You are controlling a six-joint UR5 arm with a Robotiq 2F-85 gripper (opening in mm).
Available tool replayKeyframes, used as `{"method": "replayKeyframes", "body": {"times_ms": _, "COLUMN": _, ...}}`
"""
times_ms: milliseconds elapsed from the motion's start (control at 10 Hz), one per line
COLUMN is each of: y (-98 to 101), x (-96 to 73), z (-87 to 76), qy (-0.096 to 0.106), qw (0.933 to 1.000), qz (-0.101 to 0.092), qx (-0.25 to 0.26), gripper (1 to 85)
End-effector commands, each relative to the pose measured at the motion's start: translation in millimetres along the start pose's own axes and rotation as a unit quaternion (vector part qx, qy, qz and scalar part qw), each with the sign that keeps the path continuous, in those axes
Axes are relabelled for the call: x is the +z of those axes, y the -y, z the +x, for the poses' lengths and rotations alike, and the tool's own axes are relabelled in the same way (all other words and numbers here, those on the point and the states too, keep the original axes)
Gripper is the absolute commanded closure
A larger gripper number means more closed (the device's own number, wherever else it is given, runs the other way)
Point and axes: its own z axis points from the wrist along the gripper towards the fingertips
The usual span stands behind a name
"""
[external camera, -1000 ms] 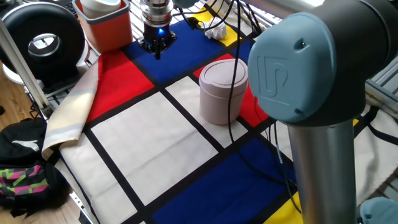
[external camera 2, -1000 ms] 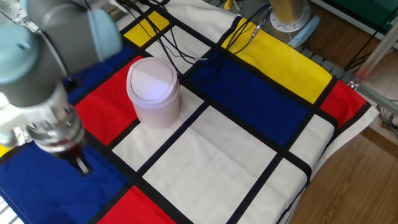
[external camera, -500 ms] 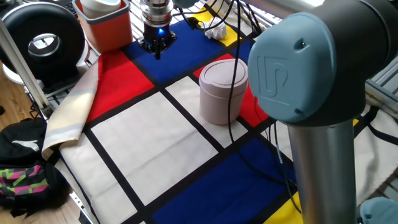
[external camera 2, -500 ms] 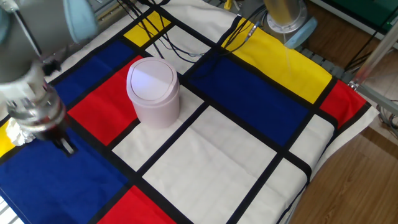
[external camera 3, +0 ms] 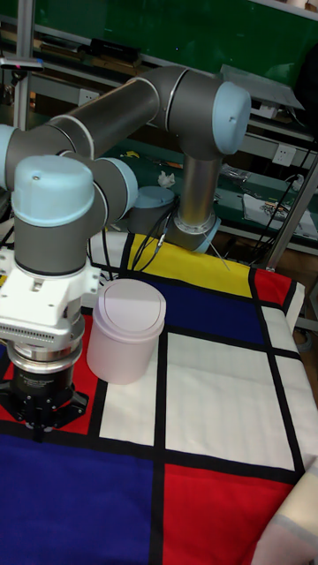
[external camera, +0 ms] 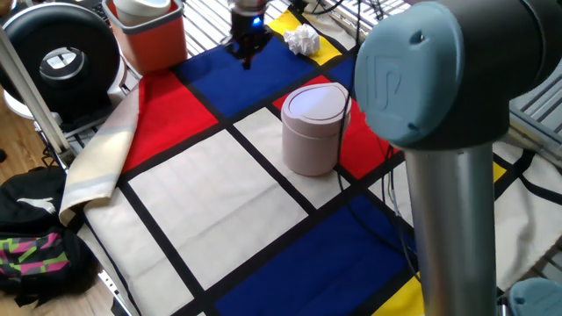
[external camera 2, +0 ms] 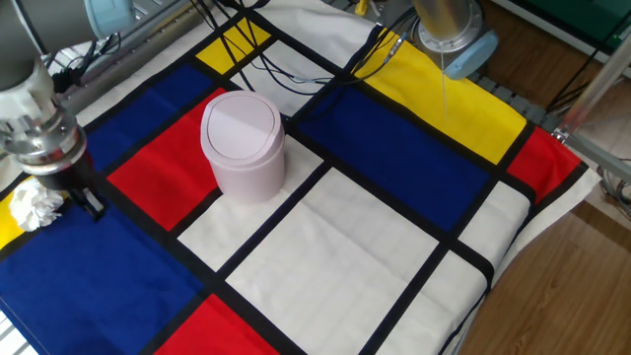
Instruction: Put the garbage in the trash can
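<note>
The gripper (external camera 2: 92, 204) hangs just beside the crumpled tissue wad (external camera 2: 35, 207), which lies on a yellow patch of the cloth, well apart from the pink swing-top trash can (external camera 2: 244, 145). The fingers are together; nothing is visibly held.

Judged step: approach for pickup. Centre the gripper over the wad, spread the fingers wider than it, then descend to the cloth before closing.

One fixed view shows the wad (external camera: 301, 39) and the red-orange bin (external camera: 149, 33). The tall fixed view shows neither; there the gripper (external camera 3: 37, 433) faces the camera.
</note>
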Motion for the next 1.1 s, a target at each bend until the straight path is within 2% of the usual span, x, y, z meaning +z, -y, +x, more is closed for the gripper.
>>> {"method": "replayKeyframes", "body": {"times_ms": 0, "y": -0.7, "x": -1.3, "z": 0.5, "qy": 0.005, "qw": 0.9992, "qz": -0.018, "qx": 0.036, "gripper": 84.7}}
{"method": "replayKeyframes", "body": {"times_ms": 100, "y": 0.3, "x": -1.3, "z": -0.9, "qy": 0.007, "qw": 0.9983, "qz": -0.016, "qx": 0.055, "gripper": 84.7}}
{"method": "replayKeyframes", "body": {"times_ms": 400, "y": 14.2, "x": -1.5, "z": -10.1, "qy": 0.027, "qw": 0.9939, "qz": 0.008, "qx": 0.106, "gripper": 84.7}}
{"method": "replayKeyframes", "body": {"times_ms": 800, "y": 7.4, "x": -2.5, "z": -23.1, "qy": 0.05, "qw": 0.9918, "qz": -0.008, "qx": 0.117, "gripper": 84.7}}
{"method": "replayKeyframes", "body": {"times_ms": 900, "y": 7.4, "x": -2.5, "z": -23.1, "qy": 0.05, "qw": 0.992, "qz": -0.008, "qx": 0.116, "gripper": 84.7}}
{"method": "replayKeyframes", "body": {"times_ms": 1000, "y": 12.5, "x": -2.4, "z": -22.7, "qy": 0.051, "qw": 0.9929, "qz": 0.002, "qx": 0.108, "gripper": 84.7}}
